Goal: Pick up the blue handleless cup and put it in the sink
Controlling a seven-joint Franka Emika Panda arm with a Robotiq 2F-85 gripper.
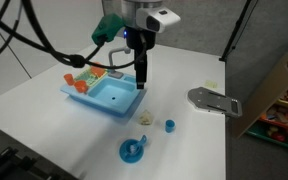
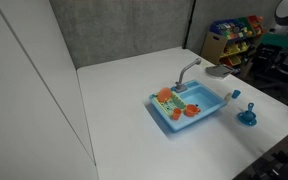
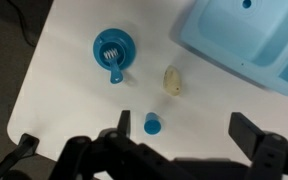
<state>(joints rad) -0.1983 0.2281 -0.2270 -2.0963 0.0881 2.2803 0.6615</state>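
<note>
The tiny blue handleless cup lies on the white table, seen in the wrist view just inside my left finger. It also shows in an exterior view, to the right of the sink. The light-blue toy sink with orange and green dishes in its side rack stands mid-table; it also shows in the wrist view and an exterior view. My gripper is open and empty, hanging above the table beside the sink, over the cup.
A blue brush on a round saucer and a small cream lump lie near the small cup. A flat grey object lies near the table's edge. A toy shelf stands beyond the table.
</note>
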